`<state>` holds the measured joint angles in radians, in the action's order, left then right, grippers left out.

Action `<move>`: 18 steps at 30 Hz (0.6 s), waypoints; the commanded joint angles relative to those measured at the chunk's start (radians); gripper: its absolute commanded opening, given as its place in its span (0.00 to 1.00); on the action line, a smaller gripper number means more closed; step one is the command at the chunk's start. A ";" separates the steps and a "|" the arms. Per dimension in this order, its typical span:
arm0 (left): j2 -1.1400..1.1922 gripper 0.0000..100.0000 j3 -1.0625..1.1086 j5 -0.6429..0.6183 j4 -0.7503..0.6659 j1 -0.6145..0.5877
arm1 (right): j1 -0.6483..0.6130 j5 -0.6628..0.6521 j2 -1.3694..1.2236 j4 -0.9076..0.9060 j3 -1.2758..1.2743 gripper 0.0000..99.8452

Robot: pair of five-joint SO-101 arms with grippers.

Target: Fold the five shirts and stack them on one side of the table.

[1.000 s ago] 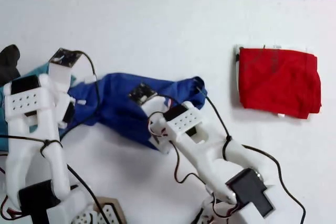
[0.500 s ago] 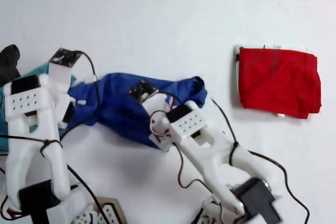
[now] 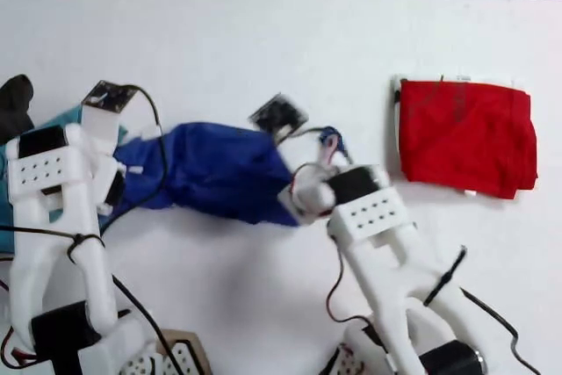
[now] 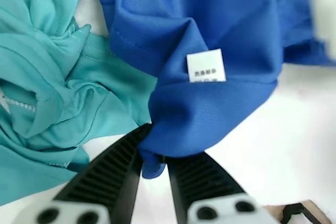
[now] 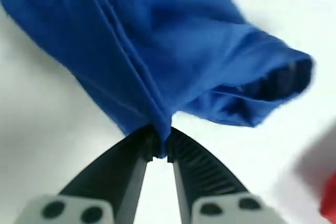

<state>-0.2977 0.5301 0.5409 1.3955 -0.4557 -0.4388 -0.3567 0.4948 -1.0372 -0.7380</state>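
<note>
I read the left gripper (image 4: 154, 157) as clamped. Its two black jaws press together on a bunched edge of the blue shirt (image 4: 220, 19), with cloth pinched at the tips. Just ahead of these jaws, a white label (image 4: 206, 66) sits on the blue cloth. Beside the jaws, a crumpled teal shirt (image 4: 47, 93) lies touching the blue one.

The right gripper (image 5: 158, 149) also pinches the blue shirt. Its jaws meet on a seamed fold, and the cloth fans out from the tips, with a sleeve opening (image 5: 275, 80) off to one side.

In the high view, I see the blue shirt stretched on the table (image 3: 263, 32) between the two sets of jaws. Well beyond the right jaws, away from the left gripper, a red shirt (image 3: 465, 136) lies folded flat.
</note>
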 commanded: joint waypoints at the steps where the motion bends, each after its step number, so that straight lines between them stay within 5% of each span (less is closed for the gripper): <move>1: -0.040 0.03 -0.013 -0.009 -0.003 0.002 | 0.096 -0.005 0.068 0.013 0.103 0.02; 10: -0.040 0.03 -0.044 -0.009 0.002 0.178 | 0.119 -0.011 0.099 -0.015 0.229 0.02; 18: -0.032 0.09 -0.085 -0.002 0.028 0.193 | 0.226 -0.052 0.099 -0.008 0.229 0.02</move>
<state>-0.2977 0.4549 0.5363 1.4185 -0.2746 -0.2654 -0.3675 0.5470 -1.0464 -0.5600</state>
